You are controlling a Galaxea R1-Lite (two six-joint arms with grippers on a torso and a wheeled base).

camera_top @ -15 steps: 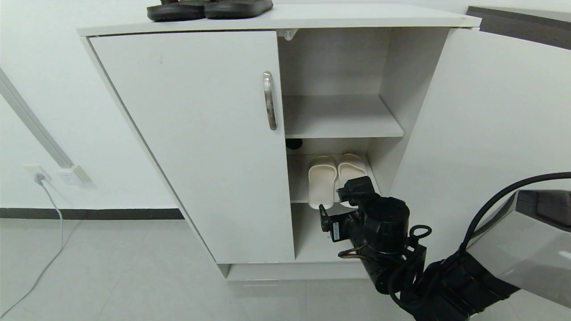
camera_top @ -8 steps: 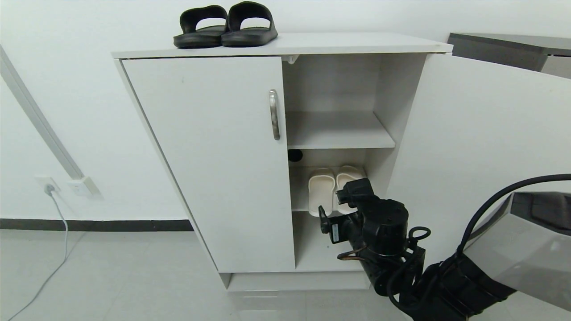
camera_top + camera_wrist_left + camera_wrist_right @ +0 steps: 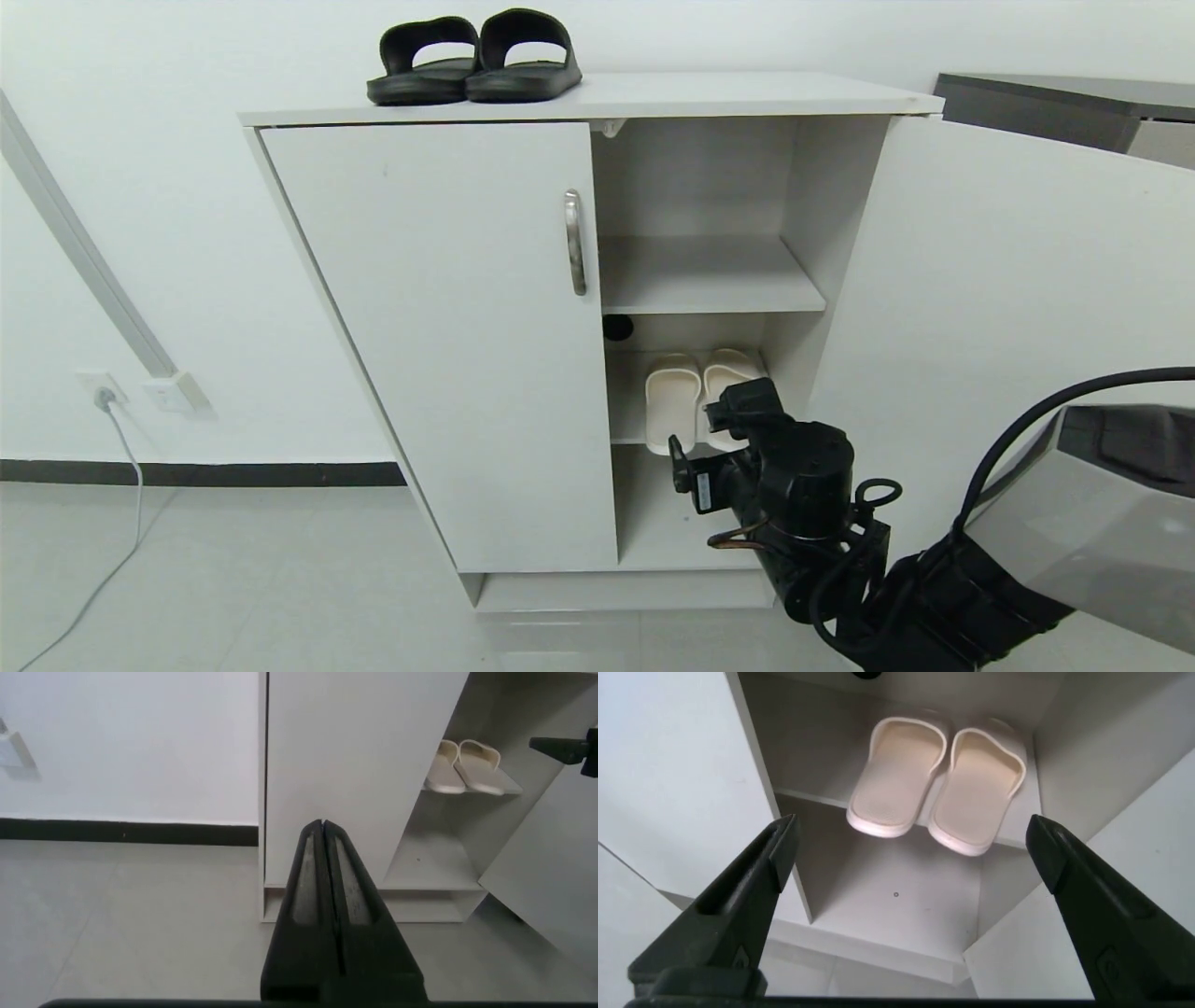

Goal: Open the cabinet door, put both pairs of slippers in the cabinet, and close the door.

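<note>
The cream slippers (image 3: 686, 392) sit side by side on the cabinet's (image 3: 653, 93) middle shelf (image 3: 625, 401), toward its right side, their near ends jutting a little over the front edge. The black slippers (image 3: 485, 82) stand as a pair on the cabinet top, on its left half near the front edge. The right door (image 3: 1008, 308) is swung open; the left door (image 3: 439, 345), with its metal handle (image 3: 574, 243), is shut. My right gripper (image 3: 910, 826) hangs just in front of the open half, level with the middle shelf and close to the cream pair without touching it; its jaws are spread wide and hold nothing. My left gripper (image 3: 322, 831) is low over the floor (image 3: 233, 579), well back from the cabinet and aimed at the foot of the shut door, its jaws pressed together with nothing between them. On the wall to the left a cable runs down from a socket (image 3: 98, 387).
</note>
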